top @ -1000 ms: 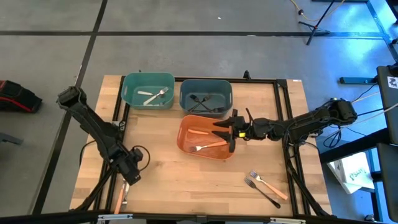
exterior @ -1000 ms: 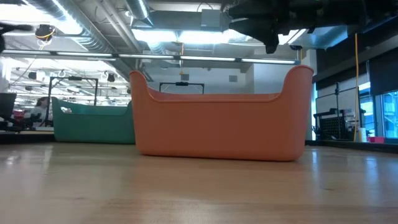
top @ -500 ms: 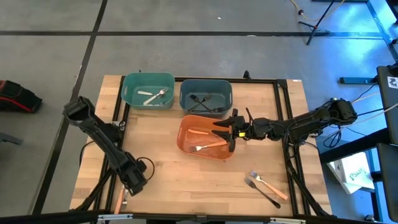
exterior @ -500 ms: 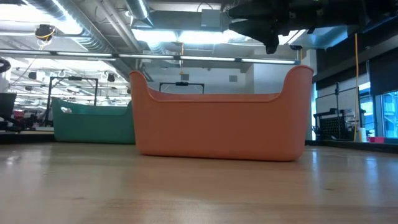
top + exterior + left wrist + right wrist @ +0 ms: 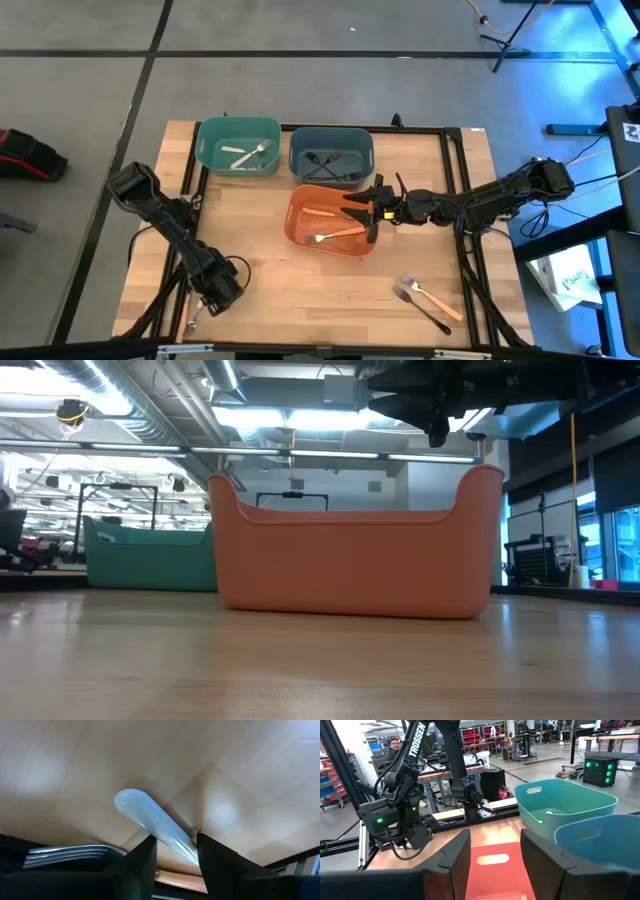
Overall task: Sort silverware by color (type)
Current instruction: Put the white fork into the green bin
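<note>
Reaching down at the bench's (image 5: 300,285) near-left corner, the left end effector (image 5: 175,851) straddles a white utensil handle (image 5: 152,822) with parted fingers, beside a metal fork (image 5: 70,853). The right end effector (image 5: 372,210) hovers open over the orange bin (image 5: 300,232). Other forks (image 5: 425,300) lie near-right.

One legible marking: the brand name "TROSSEN" in white capitals, running lengthwise along the upper link of the left arm (image 5: 415,740), seen from the right wrist view. No other text, label or number can be read in any view.
</note>
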Available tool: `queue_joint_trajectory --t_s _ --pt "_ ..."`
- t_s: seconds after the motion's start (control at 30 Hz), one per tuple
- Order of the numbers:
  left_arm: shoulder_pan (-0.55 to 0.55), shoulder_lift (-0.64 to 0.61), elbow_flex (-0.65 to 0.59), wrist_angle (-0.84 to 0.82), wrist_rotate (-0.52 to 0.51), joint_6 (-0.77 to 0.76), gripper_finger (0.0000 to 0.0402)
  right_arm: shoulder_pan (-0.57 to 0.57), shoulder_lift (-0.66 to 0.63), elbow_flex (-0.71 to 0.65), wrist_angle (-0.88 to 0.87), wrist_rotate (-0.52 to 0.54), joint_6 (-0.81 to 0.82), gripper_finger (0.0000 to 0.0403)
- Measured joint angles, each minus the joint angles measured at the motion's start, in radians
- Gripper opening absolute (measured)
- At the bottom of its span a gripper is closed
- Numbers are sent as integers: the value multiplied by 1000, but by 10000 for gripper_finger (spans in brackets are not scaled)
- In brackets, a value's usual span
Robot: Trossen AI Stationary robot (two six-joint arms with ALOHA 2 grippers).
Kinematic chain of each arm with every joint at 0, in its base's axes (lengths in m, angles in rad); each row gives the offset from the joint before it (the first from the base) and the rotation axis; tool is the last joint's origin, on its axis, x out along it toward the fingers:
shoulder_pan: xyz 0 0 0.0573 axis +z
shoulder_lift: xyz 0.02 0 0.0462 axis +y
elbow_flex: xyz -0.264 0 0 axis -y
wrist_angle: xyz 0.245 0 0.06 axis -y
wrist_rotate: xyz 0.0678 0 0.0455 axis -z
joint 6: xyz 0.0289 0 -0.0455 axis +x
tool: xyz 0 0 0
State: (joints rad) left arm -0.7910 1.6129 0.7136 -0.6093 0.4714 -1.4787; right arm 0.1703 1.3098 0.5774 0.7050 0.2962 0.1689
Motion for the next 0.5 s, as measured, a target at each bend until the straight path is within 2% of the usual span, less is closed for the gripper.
queue_joint_trajectory --t_s 0.2,0.5 --pt "12 0 1 1 -43 79 126 0 0 0 0 0 0 161" --pt "29 -2 3 9 -114 155 79 0 0 0 0 10 6 161"
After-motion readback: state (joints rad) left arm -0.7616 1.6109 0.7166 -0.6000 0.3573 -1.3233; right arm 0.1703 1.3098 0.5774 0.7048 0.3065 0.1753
